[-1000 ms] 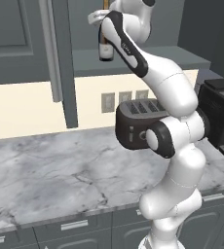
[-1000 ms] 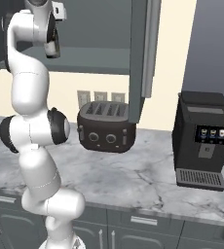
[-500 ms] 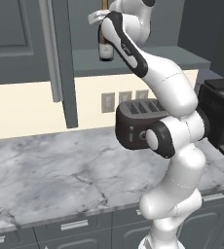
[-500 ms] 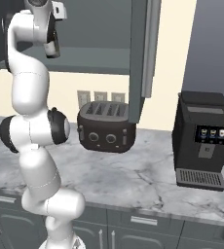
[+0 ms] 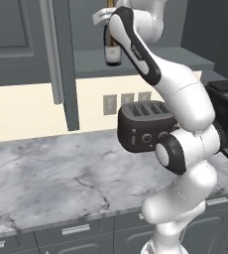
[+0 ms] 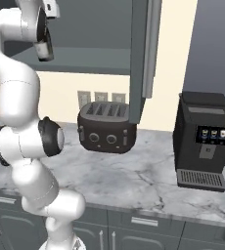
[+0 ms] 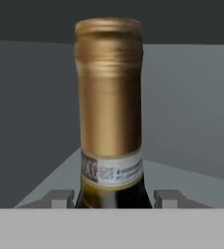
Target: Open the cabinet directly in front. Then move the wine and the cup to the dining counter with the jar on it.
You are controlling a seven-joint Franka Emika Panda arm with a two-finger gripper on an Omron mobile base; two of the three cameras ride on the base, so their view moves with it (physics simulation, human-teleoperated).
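Observation:
The cabinet stands open, its door (image 5: 65, 59) swung out edge-on, and the other door (image 6: 138, 53) carries a silver bar handle (image 6: 152, 49). The wine (image 5: 112, 49) is held upright in my gripper at the cabinet shelf (image 5: 150, 57). My gripper (image 5: 107, 20) is at the bottle's neck, high up inside the cabinet. In the hand view the gold-foiled neck of the wine (image 7: 111, 97) rises between my fingertips (image 7: 60, 198), which press against its shoulder on both sides; the gripper (image 7: 114, 198) is shut on it. The cup, the jar and the dining counter are out of view.
A black toaster (image 5: 145, 124) sits on the marble counter (image 5: 51, 173) under the cabinet, in front of wall sockets (image 5: 127, 100). A black coffee machine (image 6: 202, 141) stands at the right. Grey drawers (image 6: 144, 222) run below the counter.
The arm has shifted: the hand stays at the bottle's neck and the wine has moved with it.

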